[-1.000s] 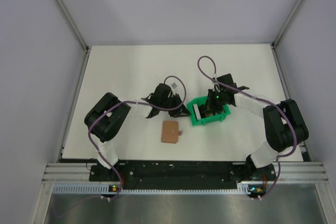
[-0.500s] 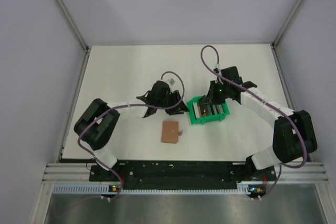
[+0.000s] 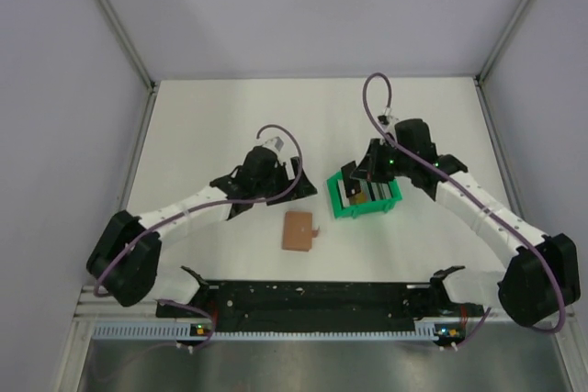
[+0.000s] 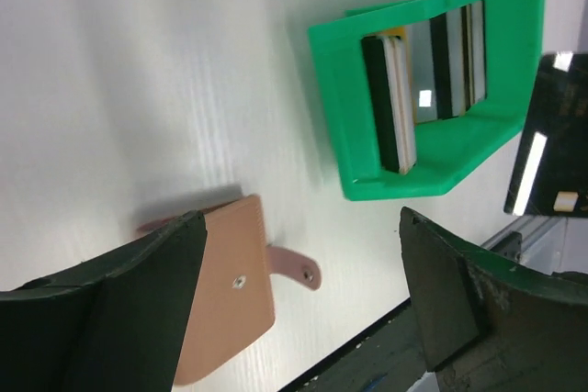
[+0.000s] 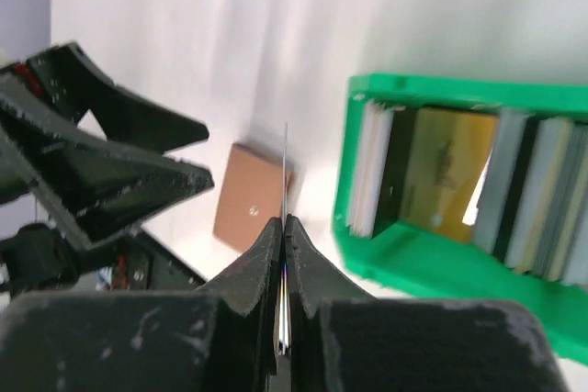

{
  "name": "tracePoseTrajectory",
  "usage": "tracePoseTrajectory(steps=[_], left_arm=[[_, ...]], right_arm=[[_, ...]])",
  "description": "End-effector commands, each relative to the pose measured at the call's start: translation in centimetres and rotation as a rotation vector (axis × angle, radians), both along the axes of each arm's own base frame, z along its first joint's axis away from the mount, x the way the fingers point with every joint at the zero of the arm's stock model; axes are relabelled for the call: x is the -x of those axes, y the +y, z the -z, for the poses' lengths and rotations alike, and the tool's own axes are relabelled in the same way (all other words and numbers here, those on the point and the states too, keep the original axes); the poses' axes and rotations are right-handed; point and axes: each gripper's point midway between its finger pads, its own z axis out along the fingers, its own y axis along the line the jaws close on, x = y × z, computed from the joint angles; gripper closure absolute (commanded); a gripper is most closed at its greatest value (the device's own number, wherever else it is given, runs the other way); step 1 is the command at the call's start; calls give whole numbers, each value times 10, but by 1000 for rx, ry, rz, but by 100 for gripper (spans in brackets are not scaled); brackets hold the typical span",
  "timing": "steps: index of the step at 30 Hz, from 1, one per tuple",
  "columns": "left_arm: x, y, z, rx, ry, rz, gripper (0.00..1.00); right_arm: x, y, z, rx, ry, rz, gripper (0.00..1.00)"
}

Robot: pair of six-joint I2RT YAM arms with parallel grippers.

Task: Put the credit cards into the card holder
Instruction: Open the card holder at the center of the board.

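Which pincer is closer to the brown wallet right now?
Left. The left pincer hangs open just beyond the wallet; the right pincer is farther off, above the green tray, pinching a card.

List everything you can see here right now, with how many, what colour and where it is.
tray: one, green, on the table right of centre.
credit cards: several, exact count unclear; gold, black, white and grey; standing on edge inside the tray.
held card: one, black; pinched in the right gripper, off the table.
card holder: one, tan-brown, lying flat on the table, to the near left of the tray.
table: one, white.
left gripper: one, black, open and holding nothing, hovering by the card holder.
right gripper: one, black, shut on the held card, at the tray's left end.
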Motion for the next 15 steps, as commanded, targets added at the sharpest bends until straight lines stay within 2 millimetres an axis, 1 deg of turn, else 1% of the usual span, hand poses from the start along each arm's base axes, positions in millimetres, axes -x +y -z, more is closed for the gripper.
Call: tracePoseTrajectory(steps=[1,2,3,4,5,6,7,8,9,10,12,14,15], left_arm=[[7,66,4,-180,-37,-187,7],[13,83,9,-228,-24,-226,2],[17,96,10,-252,-22,-258,2],[21,110,12,-280,-14,-291,2],[27,121,13,-295,-6,-311,2],[30,129,13,-301,-8,-330,2],[34,136,16,-306,-6,-336,2],[38,140,17,-304,-7,-341,2],[42,146,21,-307,6,-351,2],[45,149,23,-305,9,-351,2],[52,151,29,-303,22,-337,3],[58,150,36,-299,39,-319,5],[59,149,38,-296,44,-304,7]], right_arm=[[27,33,-4,-41,0,-12,100],[30,37,-2,-32,-1,22,100],[38,45,2,-27,4,29,100],[44,56,2,-43,-4,30,100],[46,64,3,-62,-8,53,100],[52,70,9,-62,4,65,100],[54,80,9,-86,-6,64,100],[58,89,13,-92,-1,55,100],[64,99,16,-96,10,40,100],[66,107,18,-103,11,28,100],[70,120,30,-83,45,15,100],[72,127,43,-52,72,3,100],[72,127,49,-33,85,9,100]])
